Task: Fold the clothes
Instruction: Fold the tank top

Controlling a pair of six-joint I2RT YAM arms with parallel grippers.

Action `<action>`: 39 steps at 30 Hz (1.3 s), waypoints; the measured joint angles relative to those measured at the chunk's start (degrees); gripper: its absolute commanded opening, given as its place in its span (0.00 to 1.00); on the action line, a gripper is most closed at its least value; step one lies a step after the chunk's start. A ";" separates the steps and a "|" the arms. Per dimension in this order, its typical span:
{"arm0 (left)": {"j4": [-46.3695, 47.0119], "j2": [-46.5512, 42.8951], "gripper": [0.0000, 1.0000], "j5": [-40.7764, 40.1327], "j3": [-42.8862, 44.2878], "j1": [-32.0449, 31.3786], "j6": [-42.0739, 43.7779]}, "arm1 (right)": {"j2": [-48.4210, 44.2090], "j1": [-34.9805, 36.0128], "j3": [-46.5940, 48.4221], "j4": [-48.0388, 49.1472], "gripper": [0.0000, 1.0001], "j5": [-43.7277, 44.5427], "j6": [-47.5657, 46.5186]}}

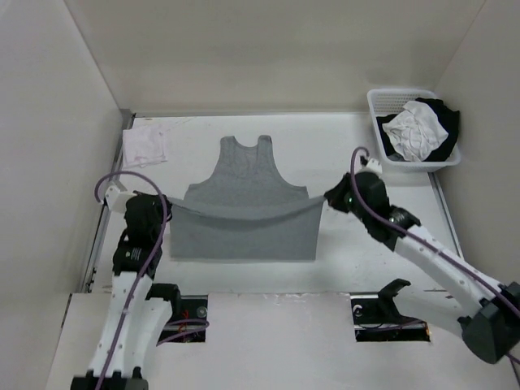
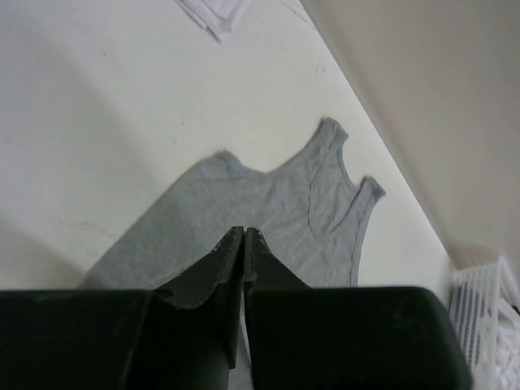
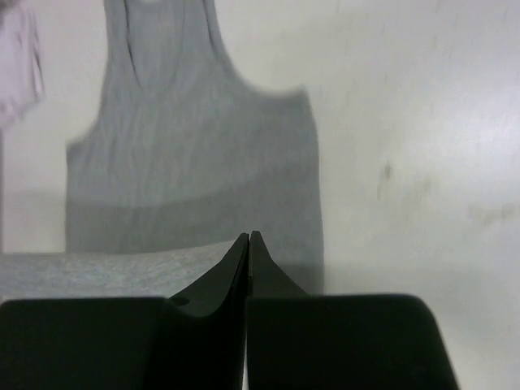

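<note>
A: Looking for the top (image 1: 244, 175). Where?

B: Mid-table (image 1: 374, 252), straps toward the far wall, upper half lying flat. Near hem raised off the surface and stretched in a sagging line between the left gripper (image 1: 165, 200) and the right gripper (image 1: 328, 197).

A: Clamped, or only touching?

B: Clamped. Both pinched tight on the top, one at each hem corner. From the right wrist: pressed tip to tip, with a grey strip leading off to the left. From the left wrist: tips together as well, looking out over the straps beyond.

A: And the basket (image 1: 394, 92)?

B: White plastic, slotted walls, sitting at the far right corner, well apart from the top. Holding two things: a crumpled white garment (image 1: 414, 134) bunched toward the left, and a black garment (image 1: 445, 122) tucked behind and to the right of it.

A: Anything else out there?

B: Only a white cloth (image 1: 146, 146), lying folded at the far left corner, near the top but not touching.
</note>
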 measured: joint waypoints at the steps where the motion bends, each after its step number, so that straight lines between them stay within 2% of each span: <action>1: 3.39 4.55 0.01 -0.13 0.11 0.72 -0.35 | 3.41 -4.37 2.62 2.78 0.00 -2.49 -1.33; 4: 13.03 18.14 0.01 -0.33 1.44 3.63 -1.11 | 13.07 -12.24 10.67 8.68 0.00 -7.65 -4.24; 8: 23.69 37.05 0.01 -0.31 7.04 6.75 -1.60 | 27.32 -16.44 24.39 13.46 0.00 -12.98 -7.19; 15: 36.17 65.90 0.03 2.19 25.57 7.50 -1.09 | 52.85 -21.22 47.84 16.20 0.00 -18.23 -10.12; 17: 37.70 72.83 0.06 3.32 31.98 7.23 -0.26 | 58.99 -22.29 52.72 16.11 0.02 -18.69 -10.38; 19: 39.01 78.12 0.11 4.52 36.87 6.97 0.44 | 63.91 -23.10 56.04 15.82 0.15 -18.75 -10.34; 21: 39.43 81.81 0.24 5.75 40.24 6.67 1.40 | 67.21 -23.54 57.70 15.58 0.41 -18.40 -10.03; 22: 39.45 82.73 0.28 6.23 40.94 6.56 1.73 | 68.11 -23.76 57.79 15.37 0.47 -17.99 -10.08; 25: 39.23 82.07 0.31 7.08 40.06 5.84 2.54 | 67.78 -24.13 56.70 14.67 0.52 -17.27 -10.34; 27: 40.28 78.51 0.31 7.32 36.11 5.07 2.80 | 64.52 -24.04 52.22 16.37 0.47 -16.90 -10.34; 30: 42.07 67.17 0.31 6.54 24.13 1.75 3.06 | 54.80 -23.02 39.45 19.06 0.06 -16.15 -10.16; 31: 42.73 62.88 0.31 6.19 19.96 -0.07 3.08 | 51.23 -22.27 35.12 19.91 0.01 -15.76 -10.08; 34: 44.63 49.64 0.31 5.68 6.36 -5.84 2.89 | 40.57 -18.36 21.90 23.19 0.03 -14.71 -8.81; 36: 44.33 43.82 0.31 6.10 -0.96 -6.40 2.43 | 35.36 -15.52 14.53 25.20 0.16 -14.12 -8.11; 39: 41.77 37.79 0.35 6.95 -10.69 -3.30 1.57 | 30.05 -12.98 5.20 26.47 0.30 -13.22 -7.04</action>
